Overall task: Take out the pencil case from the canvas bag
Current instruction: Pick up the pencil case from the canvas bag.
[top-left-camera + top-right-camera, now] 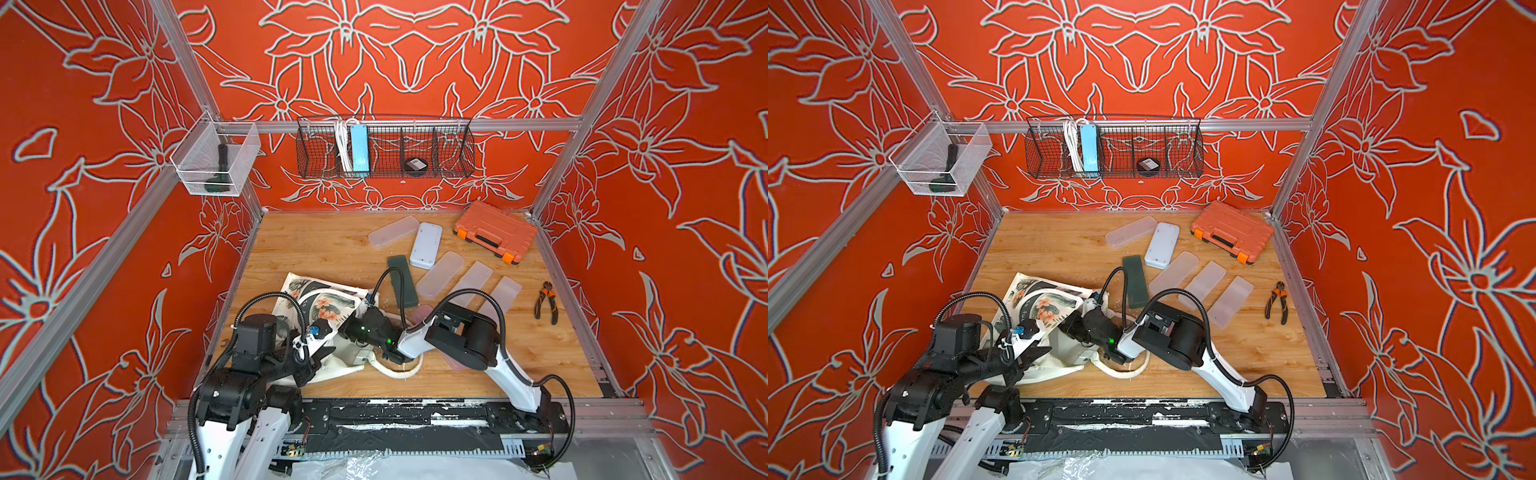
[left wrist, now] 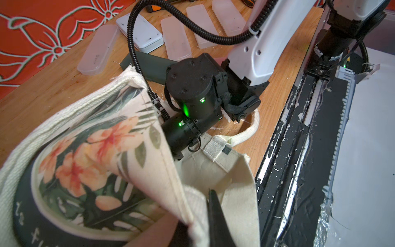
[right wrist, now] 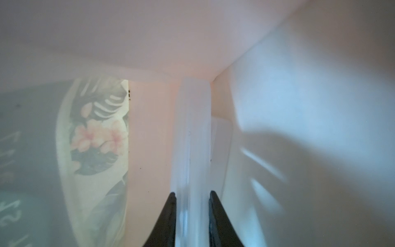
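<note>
The canvas bag (image 1: 320, 299) (image 1: 1038, 301) lies on the wooden table at the front left, cream cloth with a floral panel (image 2: 96, 149). My left gripper (image 2: 201, 198) is shut on the cloth rim of its mouth and holds it lifted; one dark finger (image 2: 213, 207) shows against the cloth. My right arm's wrist (image 1: 368, 328) reaches into the mouth, so its fingers are hidden in both top views. Inside the bag, my right gripper (image 3: 192, 194) is closing on the edge of a translucent white pencil case (image 3: 192, 139), with the floral print showing through the cloth beside it.
Several translucent cases (image 1: 440, 274), a dark green case (image 1: 402, 286) and a white case (image 1: 426, 245) lie behind the bag. An orange tool case (image 1: 494, 230) sits at the back right, pliers (image 1: 547, 301) near the right edge. A wire basket hangs on the back wall.
</note>
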